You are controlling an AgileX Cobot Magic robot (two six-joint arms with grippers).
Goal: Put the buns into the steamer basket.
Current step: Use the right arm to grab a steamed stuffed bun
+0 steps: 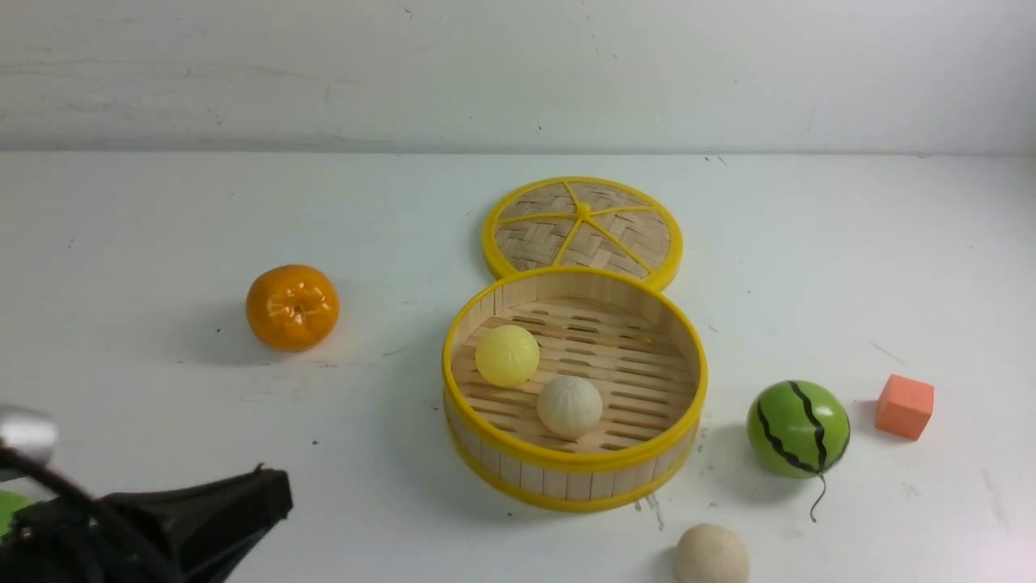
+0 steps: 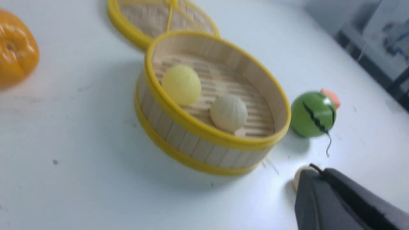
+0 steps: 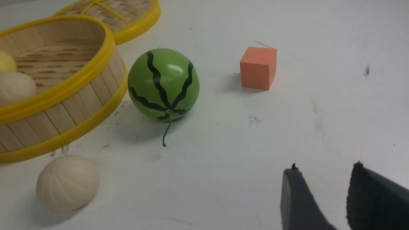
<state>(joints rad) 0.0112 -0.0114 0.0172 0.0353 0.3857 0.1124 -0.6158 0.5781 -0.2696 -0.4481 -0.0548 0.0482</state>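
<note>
One basket sits mid-table, with the watermelon to its right. On its slats you have the yellow bun and a pale bun side by side. The third bun lies outside, near the front. Your left gripper is closed and empty. Your right gripper stands parted, holding nothing.

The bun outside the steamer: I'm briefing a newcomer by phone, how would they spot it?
Find the round bamboo steamer basket with yellow rims. On the table off its near-right side lies the bun. It is off-white and pleated, smaller and duller than the green striped ball beside it.
</note>
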